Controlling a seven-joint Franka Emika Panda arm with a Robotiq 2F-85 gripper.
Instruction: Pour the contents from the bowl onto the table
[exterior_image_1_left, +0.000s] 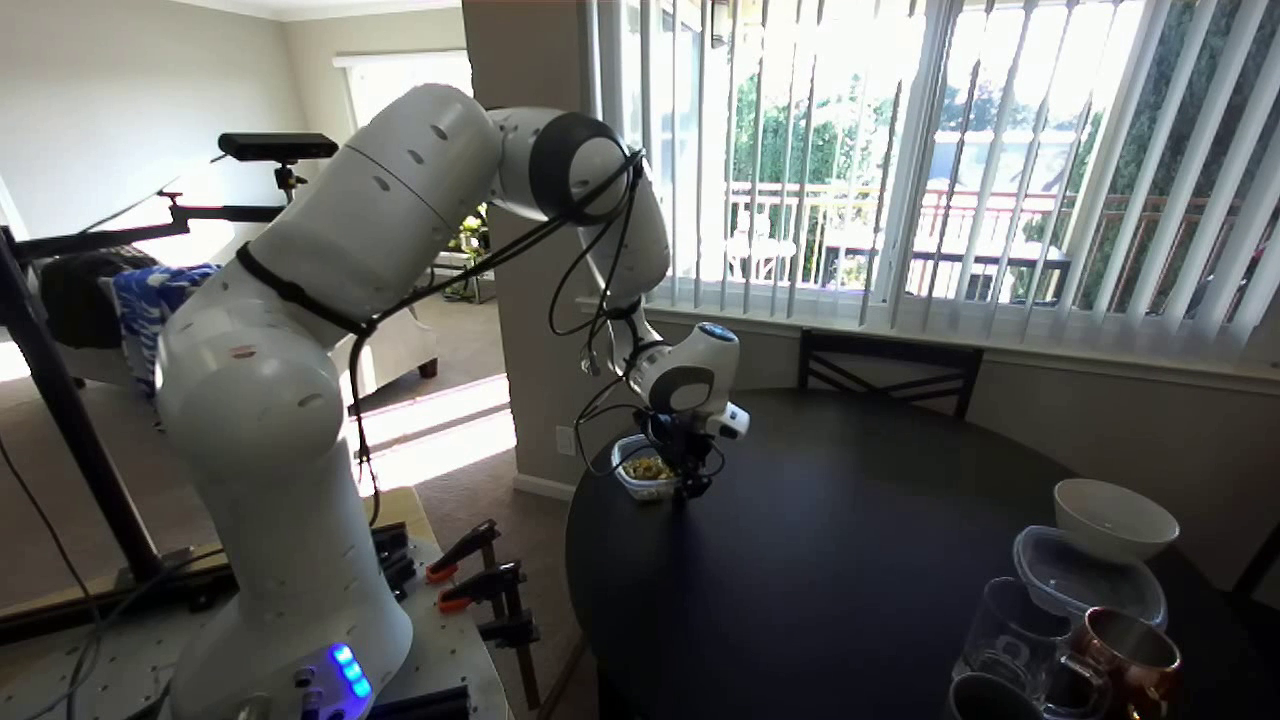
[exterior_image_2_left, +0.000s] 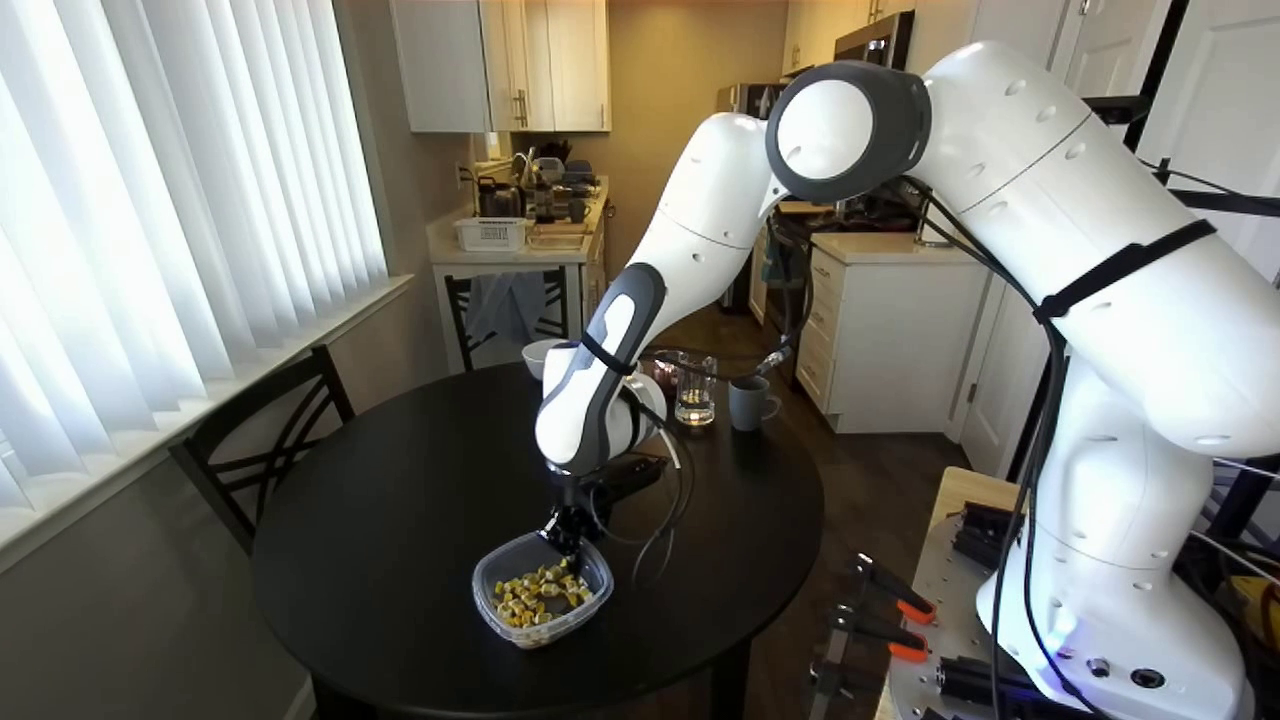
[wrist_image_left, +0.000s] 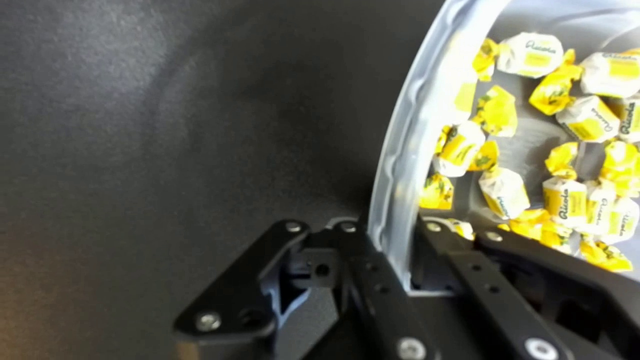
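The bowl is a clear, rounded-square plastic tub; it sits near the table's edge in both exterior views (exterior_image_1_left: 650, 492) (exterior_image_2_left: 560, 628), and its rim fills the right of the wrist view (wrist_image_left: 400, 130). The contents are several yellow-and-white wrapped candies (exterior_image_2_left: 540, 595) (wrist_image_left: 505, 192) on its floor. The table (exterior_image_1_left: 840, 560) (exterior_image_2_left: 420, 480) is round with a dark top. My gripper (exterior_image_1_left: 692, 485) (exterior_image_2_left: 570, 540) points down at the bowl's side. In the wrist view its fingers (wrist_image_left: 392, 225) straddle the wall, one inside and one outside, shut on the rim. The bowl looks level; the fingertips are partly hidden.
A wider white bowl (exterior_image_1_left: 1115, 515), a clear plastic container (exterior_image_1_left: 1090, 580), a glass mug (exterior_image_1_left: 1015, 640), a copper mug (exterior_image_1_left: 1130, 660) and a grey mug (exterior_image_2_left: 750, 403) stand across the table. Chairs (exterior_image_1_left: 890, 370) (exterior_image_2_left: 265, 440) stand at the window side. Clamps (exterior_image_2_left: 870, 610) hold the robot's bench.
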